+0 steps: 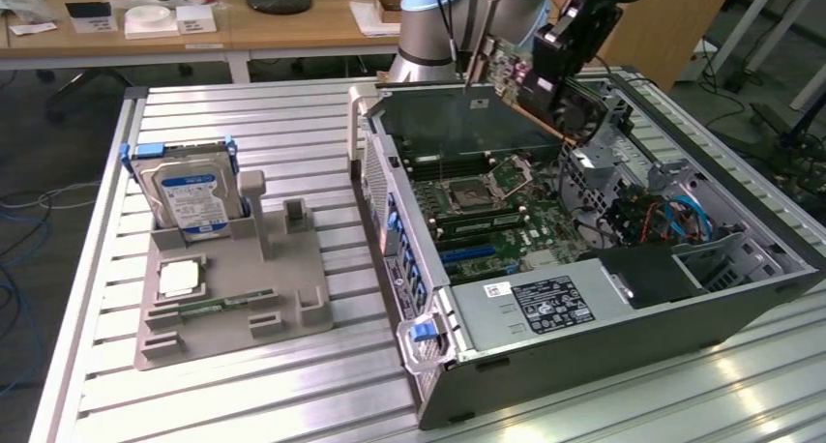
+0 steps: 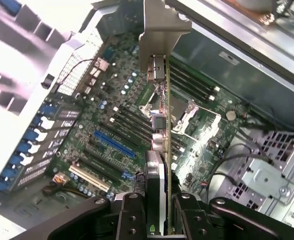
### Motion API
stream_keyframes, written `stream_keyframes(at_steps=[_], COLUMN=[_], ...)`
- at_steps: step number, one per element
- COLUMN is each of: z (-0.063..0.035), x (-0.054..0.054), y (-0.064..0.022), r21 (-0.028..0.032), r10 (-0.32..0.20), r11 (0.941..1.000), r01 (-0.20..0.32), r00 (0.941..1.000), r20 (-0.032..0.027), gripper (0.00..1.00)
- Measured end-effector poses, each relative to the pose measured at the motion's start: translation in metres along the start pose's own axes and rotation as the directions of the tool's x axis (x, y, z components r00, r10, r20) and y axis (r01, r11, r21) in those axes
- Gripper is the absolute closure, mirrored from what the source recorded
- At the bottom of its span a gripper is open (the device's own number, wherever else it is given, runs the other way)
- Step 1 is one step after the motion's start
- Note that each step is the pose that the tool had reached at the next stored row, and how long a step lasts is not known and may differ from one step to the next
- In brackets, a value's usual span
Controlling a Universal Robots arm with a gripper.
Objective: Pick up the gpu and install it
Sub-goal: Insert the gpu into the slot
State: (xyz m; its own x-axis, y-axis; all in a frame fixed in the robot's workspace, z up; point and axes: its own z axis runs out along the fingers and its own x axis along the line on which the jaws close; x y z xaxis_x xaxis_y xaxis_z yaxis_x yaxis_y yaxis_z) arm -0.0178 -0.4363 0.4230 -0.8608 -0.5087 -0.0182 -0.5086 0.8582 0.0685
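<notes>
My gripper (image 2: pixel 159 217) is shut on the gpu (image 2: pixel 160 150), a thin dark card seen edge-on between the two black fingers (image 2: pixel 131 217), with its silver bracket (image 2: pixel 159 35) at the far end. The card hangs above the green motherboard (image 2: pixel 111 120), apart from it, over the area beside the blue slot (image 2: pixel 114 145). In the exterior view my gripper (image 1: pixel 571 37) holds the gpu (image 1: pixel 577 100) above the far side of the open computer case (image 1: pixel 620 317), over the motherboard (image 1: pixel 490 221).
A grey holder (image 1: pixel 232 308) on the slatted metal table (image 1: pixel 258 395) at the exterior view's left carries a silver hard drive (image 1: pixel 193 196), a chip (image 1: pixel 181 277) and a green memory stick (image 1: pixel 226 305). Inside the case sit a power supply (image 1: pixel 548 303) and blue cables (image 1: pixel 684 216).
</notes>
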Motion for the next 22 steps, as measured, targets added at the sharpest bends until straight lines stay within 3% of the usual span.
stream_keyframes(at_steps=[5, 10, 13, 20, 22], z=[0.0007, 0.0011, 0.0012, 0.0015, 0.0017], x=[0.0000, 0.0000, 0.0000, 0.0000, 0.0000], y=[0.0000, -0.0001, -0.0001, -0.0001, -0.0002], r21=[-0.0019, -0.0042, -0.0058, -0.0099, -0.0064], r10=[-0.090, -0.174, -0.226, -0.338, -0.364], r11=[0.9959, 0.9848, 0.9742, 0.9410, 0.9316], r01=[0.090, 0.174, 0.226, 0.338, 0.363], r00=[0.9959, 0.9847, 0.9741, 0.9408, 0.9314], r20=[-0.0061, -0.0116, -0.0151, -0.0220, -0.0199], gripper=[0.72, 0.72, 0.72, 0.72, 0.72])
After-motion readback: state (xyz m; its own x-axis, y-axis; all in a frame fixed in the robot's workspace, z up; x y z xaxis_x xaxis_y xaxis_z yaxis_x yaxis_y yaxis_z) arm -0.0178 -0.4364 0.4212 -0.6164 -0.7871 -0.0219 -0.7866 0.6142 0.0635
